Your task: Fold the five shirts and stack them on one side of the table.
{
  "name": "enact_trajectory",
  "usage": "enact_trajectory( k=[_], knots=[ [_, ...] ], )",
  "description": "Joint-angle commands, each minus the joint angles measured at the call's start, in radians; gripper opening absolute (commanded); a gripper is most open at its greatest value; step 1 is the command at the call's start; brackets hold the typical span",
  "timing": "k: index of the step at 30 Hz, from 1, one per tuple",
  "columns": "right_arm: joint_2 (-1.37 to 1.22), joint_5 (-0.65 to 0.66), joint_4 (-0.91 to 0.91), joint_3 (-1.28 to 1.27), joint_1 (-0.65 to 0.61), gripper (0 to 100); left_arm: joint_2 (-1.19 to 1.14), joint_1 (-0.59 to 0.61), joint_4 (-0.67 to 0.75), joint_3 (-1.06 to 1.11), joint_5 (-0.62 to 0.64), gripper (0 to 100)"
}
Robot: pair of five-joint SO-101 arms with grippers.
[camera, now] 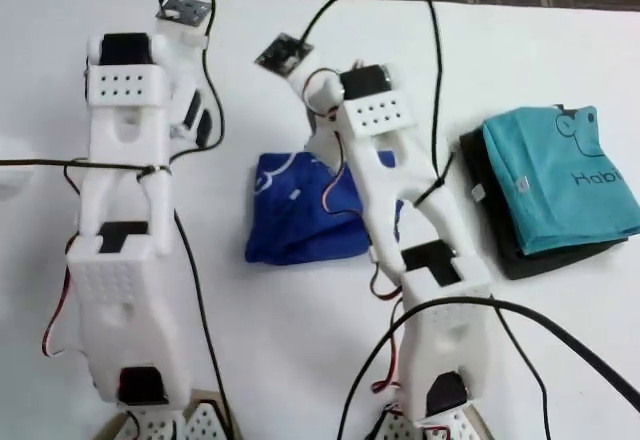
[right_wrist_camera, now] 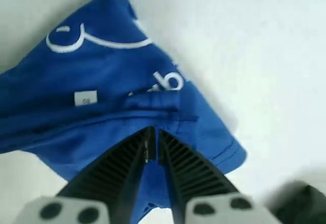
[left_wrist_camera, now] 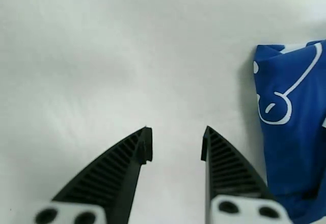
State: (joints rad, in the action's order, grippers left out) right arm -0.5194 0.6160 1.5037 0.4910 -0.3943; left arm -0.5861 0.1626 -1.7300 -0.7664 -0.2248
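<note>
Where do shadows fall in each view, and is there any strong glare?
High view: even light, a thin soft shadow along the blue shirt on the table, with no distinct glare spot. Left wrist view: a faint shadow borders the shirt's edge. Right wrist view: a soft shadow lies on the table beside the shirt's hem.

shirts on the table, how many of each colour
blue shirt: 1
teal shirt: 1
black shirt: 1
total: 3
</note>
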Motion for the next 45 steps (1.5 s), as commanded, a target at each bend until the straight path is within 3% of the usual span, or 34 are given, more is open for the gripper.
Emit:
enact_trajectory(
  k=[1, 7, 22, 38, 45],
  knots=[
    [-0.013, -0.009, 0.024, 0.052, -0.012, 2.3, 0.072, 0.011, -0.006, -0.002, 0.003, 18],
    [-0.019, -0.009, -0.096, 0.054, 0.012, 2.2, 0.072, 0.011, -0.006, -0.002, 0.003, 18],
    [-0.140, -0.008, -0.257, 0.054, -0.088, 2.1, 0.074, 0.009, 0.015, 0.087, 0.003, 18],
    [-0.117, 0.000, -0.113, 0.054, 0.044, 2.1, 0.075, 0.011, 0.031, 0.104, 0.008, 18],
    [-0.073, 0.000, 0.074, 0.107, 0.048, 2.1, 0.075, 0.011, 0.031, 0.104, 0.008, 18]
  ],
)
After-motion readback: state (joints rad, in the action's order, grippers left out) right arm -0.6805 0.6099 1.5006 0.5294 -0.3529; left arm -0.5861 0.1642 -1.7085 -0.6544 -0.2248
